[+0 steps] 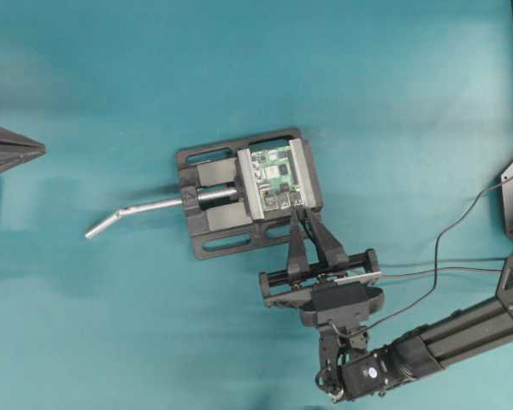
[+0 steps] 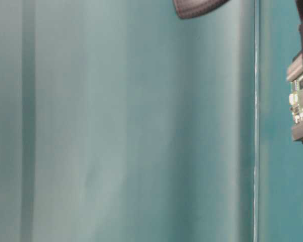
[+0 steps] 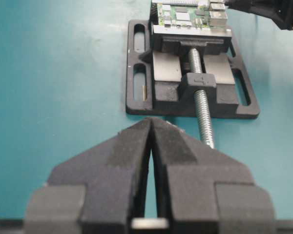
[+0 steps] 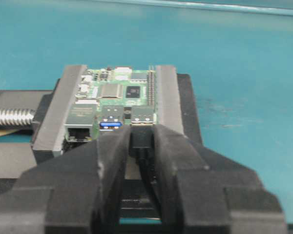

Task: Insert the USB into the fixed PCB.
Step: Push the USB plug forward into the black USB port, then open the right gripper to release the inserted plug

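The right tool (image 4: 141,141) pinches the USB (image 4: 141,138), its tip hidden at the fixed PCB (image 4: 118,95).

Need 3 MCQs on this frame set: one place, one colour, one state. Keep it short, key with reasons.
1. Where does the fixed PCB sit?
A. clamped in the vise
B. flat on the table
C. held by the left gripper

2. What colour is the insert of the port left of the USB?
A. red
B. blue
C. yellow

3. What state is the right gripper in?
A. wide open, nothing in it
B. out of view
C. shut on the USB at the board's edge

Key: A, the vise's grey jaws flank the board in the overhead view. B, the right wrist view shows a blue insert in that port. C, its fingers pinch the black plug at a port.
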